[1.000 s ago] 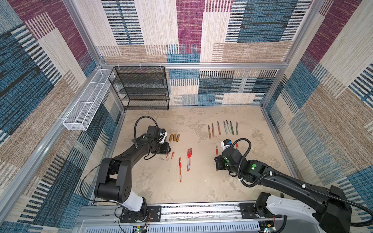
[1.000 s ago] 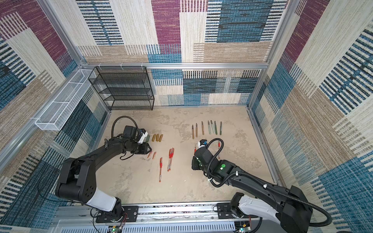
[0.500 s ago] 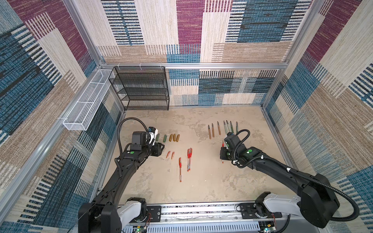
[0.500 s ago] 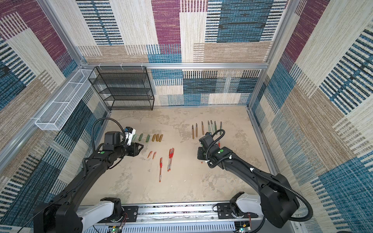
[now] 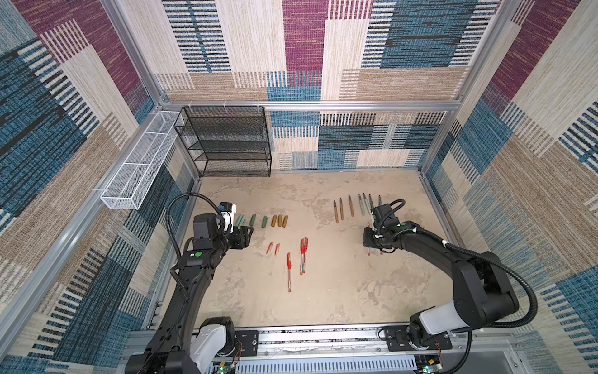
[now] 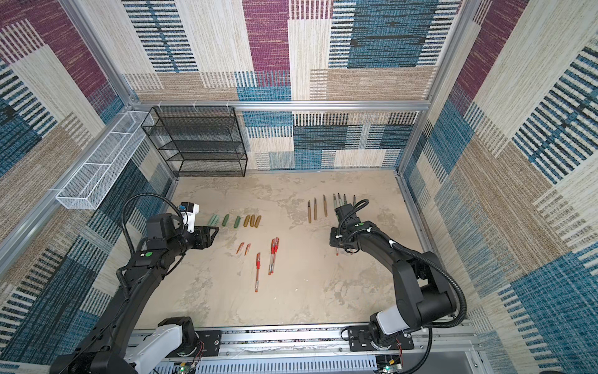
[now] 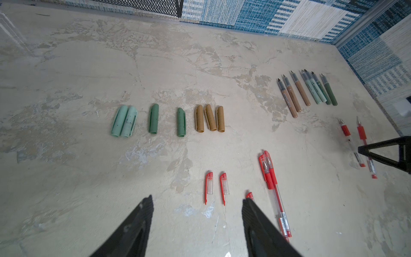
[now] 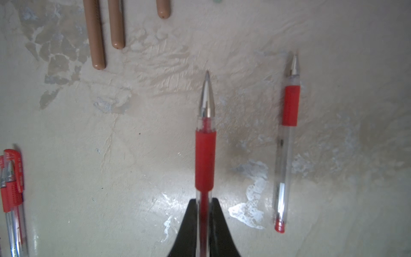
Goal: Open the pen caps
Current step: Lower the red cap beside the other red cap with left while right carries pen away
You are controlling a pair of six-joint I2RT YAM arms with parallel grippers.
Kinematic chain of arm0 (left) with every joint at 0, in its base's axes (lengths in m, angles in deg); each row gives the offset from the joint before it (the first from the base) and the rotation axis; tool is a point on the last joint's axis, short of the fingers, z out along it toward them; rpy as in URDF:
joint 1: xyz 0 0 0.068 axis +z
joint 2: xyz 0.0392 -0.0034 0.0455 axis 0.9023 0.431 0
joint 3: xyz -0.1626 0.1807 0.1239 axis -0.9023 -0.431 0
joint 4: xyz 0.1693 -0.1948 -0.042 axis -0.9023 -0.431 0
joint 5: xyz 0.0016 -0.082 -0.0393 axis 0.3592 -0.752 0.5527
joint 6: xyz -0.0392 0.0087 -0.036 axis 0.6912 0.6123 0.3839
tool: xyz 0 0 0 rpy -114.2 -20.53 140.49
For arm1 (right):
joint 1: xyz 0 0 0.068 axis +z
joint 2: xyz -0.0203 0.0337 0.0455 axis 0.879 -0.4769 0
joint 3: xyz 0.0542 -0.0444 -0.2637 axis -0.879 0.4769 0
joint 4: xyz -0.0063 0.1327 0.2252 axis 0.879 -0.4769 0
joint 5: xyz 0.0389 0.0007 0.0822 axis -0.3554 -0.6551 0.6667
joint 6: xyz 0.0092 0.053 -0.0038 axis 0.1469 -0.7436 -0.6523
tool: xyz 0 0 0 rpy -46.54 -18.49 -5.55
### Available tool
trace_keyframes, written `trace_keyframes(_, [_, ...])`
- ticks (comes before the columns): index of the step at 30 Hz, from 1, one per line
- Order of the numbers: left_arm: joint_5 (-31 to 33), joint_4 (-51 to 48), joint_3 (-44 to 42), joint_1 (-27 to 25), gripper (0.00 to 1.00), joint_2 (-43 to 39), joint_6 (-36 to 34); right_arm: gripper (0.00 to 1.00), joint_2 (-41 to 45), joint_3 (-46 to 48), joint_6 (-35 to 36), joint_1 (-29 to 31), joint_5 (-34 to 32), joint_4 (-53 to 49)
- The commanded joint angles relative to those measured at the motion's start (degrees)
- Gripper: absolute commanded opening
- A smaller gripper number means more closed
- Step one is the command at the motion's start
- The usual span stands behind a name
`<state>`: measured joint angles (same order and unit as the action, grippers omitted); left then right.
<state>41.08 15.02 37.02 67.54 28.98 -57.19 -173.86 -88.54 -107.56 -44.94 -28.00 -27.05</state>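
The pen caps lie off their pens in a row: two pale mint (image 7: 124, 121), two dark green (image 7: 153, 119), three gold-brown (image 7: 209, 119), also seen as the cap row (image 5: 263, 221) in a top view. Two small red caps (image 7: 216, 185) lie nearer. My left gripper (image 7: 198, 201) is open and empty, just short of the red caps. My right gripper (image 8: 204, 204) is shut on an uncapped red pen (image 8: 205, 155), low over the floor beside a second uncapped red pen (image 8: 288, 133). In both top views it sits at right (image 5: 372, 246) (image 6: 339, 247).
Uncapped brown and green pen barrels (image 5: 356, 207) lie in a row behind the right gripper. Two capped red pens (image 7: 270, 178) and a third capped red pen (image 5: 288, 272) lie mid-floor. A black mesh rack (image 5: 233, 142) and a white wire basket (image 5: 139, 175) stand at back left.
The left gripper has opened wider and drawn back to the left of the cap row. The right gripper has carried the uncapped red pen rightward, next to the other uncapped one.
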Motion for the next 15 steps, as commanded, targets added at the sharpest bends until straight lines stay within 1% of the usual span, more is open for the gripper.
trace_keyframes(1, [-1.7,1.7,-0.2,0.3,0.71,-0.3,-1.7,0.0,-2.2,-1.7,3.5,-2.1,0.9,0.1])
trace_keyframes(3, [-1.6,1.4,0.2,0.5,0.73,0.0,-2.1,0.01,-3.4,-2.4,4.1,-3.2,2.0,0.4])
trace_keyframes(8, [-1.6,1.4,0.8,1.2,0.77,1.0,-1.9,0.02,-6.3,-3.2,5.0,-4.0,1.8,0.1])
trace_keyframes(15, [-2.1,1.5,1.1,1.3,0.79,1.7,-1.0,0.04,-9.3,-3.2,4.9,-4.4,2.0,0.9])
